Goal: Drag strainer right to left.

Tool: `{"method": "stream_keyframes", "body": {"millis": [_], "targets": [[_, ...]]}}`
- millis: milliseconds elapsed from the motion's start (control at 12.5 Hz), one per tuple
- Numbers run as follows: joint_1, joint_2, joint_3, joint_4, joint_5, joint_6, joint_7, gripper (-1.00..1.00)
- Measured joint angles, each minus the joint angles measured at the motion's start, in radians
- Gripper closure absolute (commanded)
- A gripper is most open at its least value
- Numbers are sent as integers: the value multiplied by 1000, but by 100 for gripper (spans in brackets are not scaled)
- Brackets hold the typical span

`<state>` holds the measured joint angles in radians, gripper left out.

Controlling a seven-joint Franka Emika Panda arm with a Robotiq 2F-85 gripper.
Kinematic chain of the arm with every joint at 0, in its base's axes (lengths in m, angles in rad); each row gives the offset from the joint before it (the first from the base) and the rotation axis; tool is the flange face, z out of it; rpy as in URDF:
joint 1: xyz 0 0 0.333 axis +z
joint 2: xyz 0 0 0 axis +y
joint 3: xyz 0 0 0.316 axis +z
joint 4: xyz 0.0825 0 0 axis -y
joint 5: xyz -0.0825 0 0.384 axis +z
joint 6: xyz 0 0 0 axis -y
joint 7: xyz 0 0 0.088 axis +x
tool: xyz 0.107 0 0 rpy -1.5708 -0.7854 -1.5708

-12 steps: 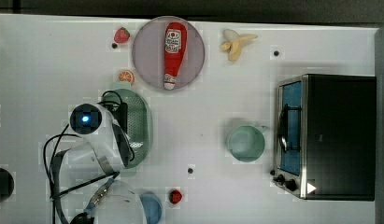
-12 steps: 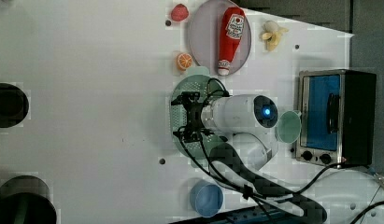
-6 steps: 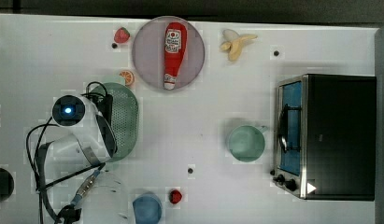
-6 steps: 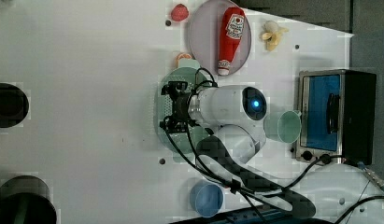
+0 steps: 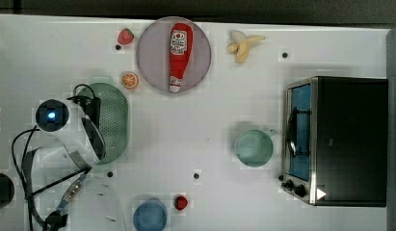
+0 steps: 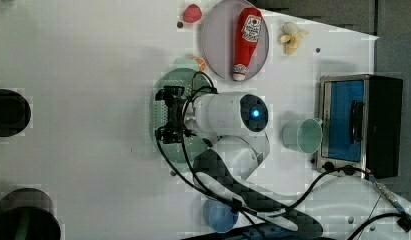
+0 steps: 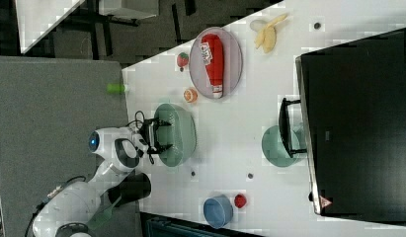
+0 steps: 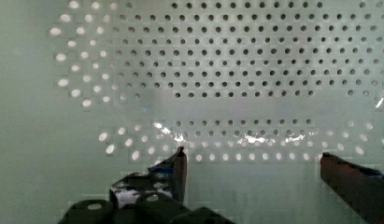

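Your robot arm is mostly white, with smooth, round parts like fat tubes. On its rounded end you can see a dark circle with a small blue light glowing in the middle. The tool at the tip is black and boxy, and its two fingers are dark with a bit of blue on them. Thin black cables loop out from the tool and run back along the arm. Lower down, the arm has a dark grey band across the white. In the top view, more black cables curl beside the white base.
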<state>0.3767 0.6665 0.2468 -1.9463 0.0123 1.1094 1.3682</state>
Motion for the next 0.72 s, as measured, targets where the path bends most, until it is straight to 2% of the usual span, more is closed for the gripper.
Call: {"method": "stream_keyframes", "body": {"millis": [320, 720], "targets": [[69, 29, -7, 40, 32, -3, 58, -100], [97, 32, 12, 50, -3, -41, 54, -100]]}}
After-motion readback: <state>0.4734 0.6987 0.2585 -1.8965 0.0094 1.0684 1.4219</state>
